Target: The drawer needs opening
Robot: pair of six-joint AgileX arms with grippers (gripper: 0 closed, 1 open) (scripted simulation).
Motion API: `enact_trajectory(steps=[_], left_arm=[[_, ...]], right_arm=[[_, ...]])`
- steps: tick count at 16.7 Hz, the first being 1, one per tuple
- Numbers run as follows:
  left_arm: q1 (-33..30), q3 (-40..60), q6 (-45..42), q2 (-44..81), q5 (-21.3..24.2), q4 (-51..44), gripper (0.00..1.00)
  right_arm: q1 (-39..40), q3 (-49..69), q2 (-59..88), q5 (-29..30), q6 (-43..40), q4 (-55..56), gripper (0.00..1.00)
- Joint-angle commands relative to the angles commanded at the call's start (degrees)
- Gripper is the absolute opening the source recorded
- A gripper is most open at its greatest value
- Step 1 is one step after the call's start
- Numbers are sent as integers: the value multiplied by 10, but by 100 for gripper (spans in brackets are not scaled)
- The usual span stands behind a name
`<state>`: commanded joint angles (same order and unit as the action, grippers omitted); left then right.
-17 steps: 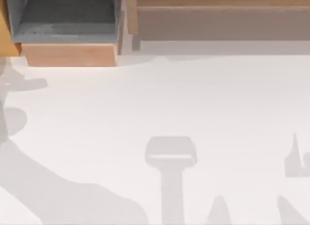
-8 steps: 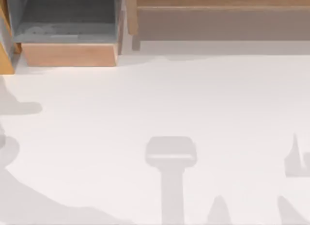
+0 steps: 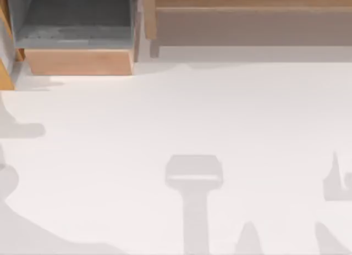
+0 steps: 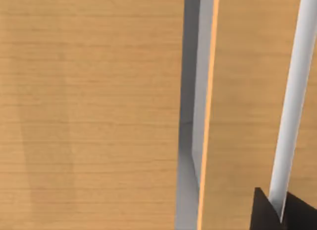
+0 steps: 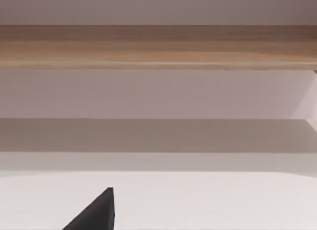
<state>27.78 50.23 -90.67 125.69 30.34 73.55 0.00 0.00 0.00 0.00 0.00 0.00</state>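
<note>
left fingers (image 4: 270, 210) straddle the drawer (image 3: 77, 40) handle (image 4: 292, 106) — drawer partly pulled out.

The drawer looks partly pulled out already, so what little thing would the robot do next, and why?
Probably keep pulling the pale handle bar with the left gripper. In the top view the drawer shows only at the left edge, partly out, so more pulling seems left.
</note>
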Motion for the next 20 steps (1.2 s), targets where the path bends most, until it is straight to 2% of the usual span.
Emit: enact_trajectory(steps=[6,12,20], left_arm=[[37,-98,-2,-42,38,55,0],[40,-103,-3,-43,40,59,0],[109,-222,-7,-88,108,125,0]], right_arm=[[0,0,0,0,0,0,100],[0,0,0,0,0,0,100],[0,0,0,0,0,0,100]])
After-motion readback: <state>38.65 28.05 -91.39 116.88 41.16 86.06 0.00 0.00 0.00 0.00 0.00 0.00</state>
